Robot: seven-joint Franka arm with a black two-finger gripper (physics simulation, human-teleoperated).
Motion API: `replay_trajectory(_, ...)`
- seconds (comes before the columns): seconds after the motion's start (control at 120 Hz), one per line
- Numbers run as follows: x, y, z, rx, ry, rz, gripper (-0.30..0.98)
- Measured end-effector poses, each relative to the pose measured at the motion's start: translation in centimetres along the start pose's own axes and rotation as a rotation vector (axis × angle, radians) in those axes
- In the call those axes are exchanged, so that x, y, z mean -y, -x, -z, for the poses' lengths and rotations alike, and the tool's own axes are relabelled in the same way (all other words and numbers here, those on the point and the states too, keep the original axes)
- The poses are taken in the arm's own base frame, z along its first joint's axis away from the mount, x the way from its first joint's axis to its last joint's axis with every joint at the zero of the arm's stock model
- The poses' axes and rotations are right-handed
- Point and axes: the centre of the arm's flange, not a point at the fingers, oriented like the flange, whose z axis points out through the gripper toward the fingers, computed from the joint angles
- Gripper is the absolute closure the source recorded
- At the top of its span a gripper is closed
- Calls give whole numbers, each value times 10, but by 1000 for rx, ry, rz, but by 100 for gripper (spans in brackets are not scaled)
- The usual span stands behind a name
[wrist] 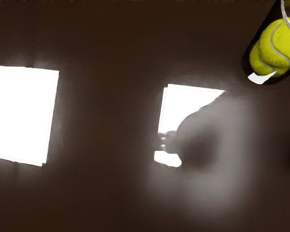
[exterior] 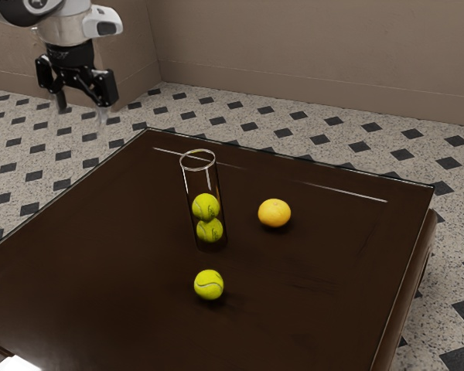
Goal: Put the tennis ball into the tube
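High above the table's far corner, toward the exterior view's left, the fingers [exterior: 104, 91] are held well apart, with nothing clamped between them. By this spread, room is presumably left for a ball to be taken from two sides. The gripper [exterior: 82, 116] is pointed downward, an attitude well suited to a grasp from above, though no thing is touched by it.

Farther out on the dark table [exterior: 100, 247], the clear tube [exterior: 199, 182] is stood upright, its open mouth turned up so that a ball can be dropped in. Two tennis balls [exterior: 206, 207] are stacked inside, one on the other, kept in line by the wall; above them, space is left below the rim, probably for a third.

The loose tennis ball [exterior: 209, 285] is found outside, near the tube's foot; it is likely the one to be fetched. Since it is held by nothing, it could be rolled away by an off-centre touch. Beside the tube, toward the exterior view's right, an orange fruit [exterior: 274, 213] is set apart and should be left alone.
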Motion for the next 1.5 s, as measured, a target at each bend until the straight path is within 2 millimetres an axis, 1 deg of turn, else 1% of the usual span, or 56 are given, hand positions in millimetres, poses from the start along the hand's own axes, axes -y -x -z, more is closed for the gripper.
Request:
replay_trajectory(0.117, -1, -3, -2, -21, 10, 16, 0)
replay_trajectory(0.192, 1, -8, -10, -15, 30, 33, 0)
replay_trajectory(0.233, -8, -8, -15, -9, 37, 23, 0)
replay_trajectory(0.3, -35, -17, -30, 14, 63, -6, 0)
replay_trajectory(0.333, -51, -21, -41, 30, 77, -22, 0)
replay_trajectory(0.367, -67, -23, -58, 51, 86, -39, 0)
replay_trajectory(0.425, -95, -20, -90, 89, 99, -70, 0)
replay_trajectory(0.483, -123, -17, -118, 116, 120, -94, 0)
replay_trajectory(0.542, -151, -16, -153, 151, 141, -111, 0)
replay_trajectory(0.575, -165, -17, -169, 161, 149, -115, 0)
replay_trajectory(0.608, -173, -18, -180, 164, 158, -113, 0)
replay_trajectory(0.65, -178, -16, -201, 183, 173, -98, 0)
replay_trajectory(0.725, -178, -15, -236, 210, 195, -56, 0)
replay_trajectory(0.85, -184, -20, -270, 215, 214, -15, 0)
replay_trajectory(0.908, -193, -17, -283, 215, 215, -14, 0)
replay_trajectory(1.05, -212, -18, -310, 200, 213, -25, 0)
replay_trajectory(1.158, -220, -21, -328, 187, 210, -37, 0)
replay_trajectory(1.292, -229, -19, -345, 182, 206, -53, 0)
replay_trajectory(1.5, -237, -13, -363, 193, 202, -71, 0)
